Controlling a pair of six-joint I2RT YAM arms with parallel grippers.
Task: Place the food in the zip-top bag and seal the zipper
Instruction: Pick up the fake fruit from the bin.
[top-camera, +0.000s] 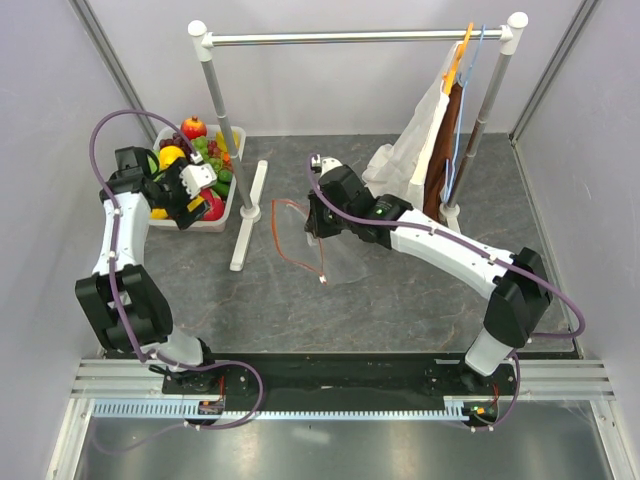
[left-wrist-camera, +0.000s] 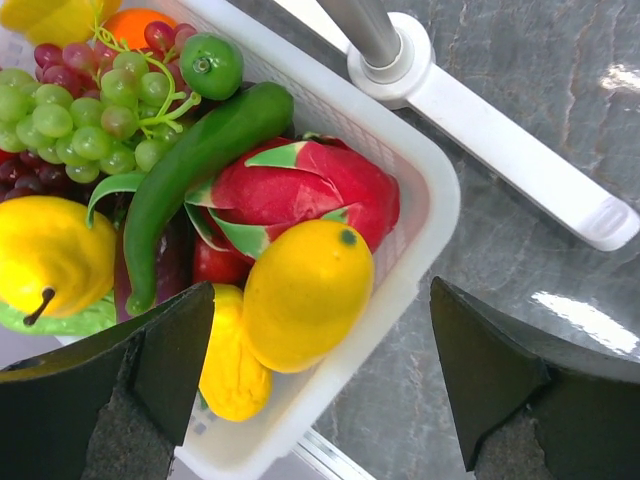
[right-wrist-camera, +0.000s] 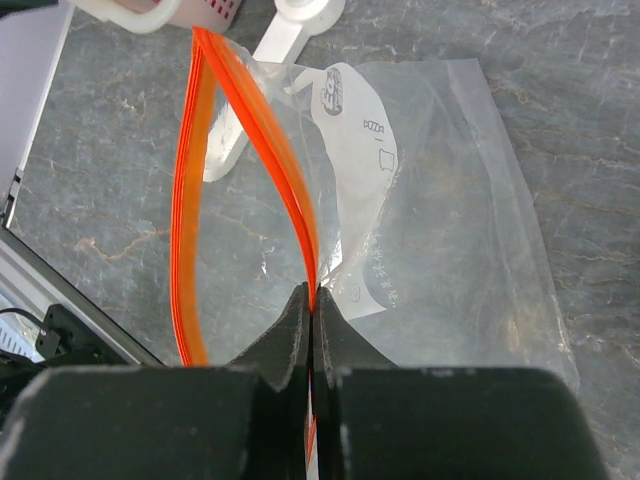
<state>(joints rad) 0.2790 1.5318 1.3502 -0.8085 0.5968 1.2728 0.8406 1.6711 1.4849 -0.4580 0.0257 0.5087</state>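
The zip-top bag (right-wrist-camera: 450, 200) lay open-mouthed just ahead of the right gripper (right-wrist-camera: 312, 300), whose jaws were pressed together on one lip of the orange zipper (right-wrist-camera: 290, 190). The left gripper (left-wrist-camera: 318, 300) hung spread wide directly above a yellow lemon (left-wrist-camera: 305, 310) in the white basket (left-wrist-camera: 420, 200).

bag (right-wrist-camera: 450, 200) mouth gaping (one lip pinched), rack foot (left-wrist-camera: 520, 150) beside basket (left-wrist-camera: 402, 265)

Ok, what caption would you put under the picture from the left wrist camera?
Open left end effector poised above a yellow toy fruit in the white basket.
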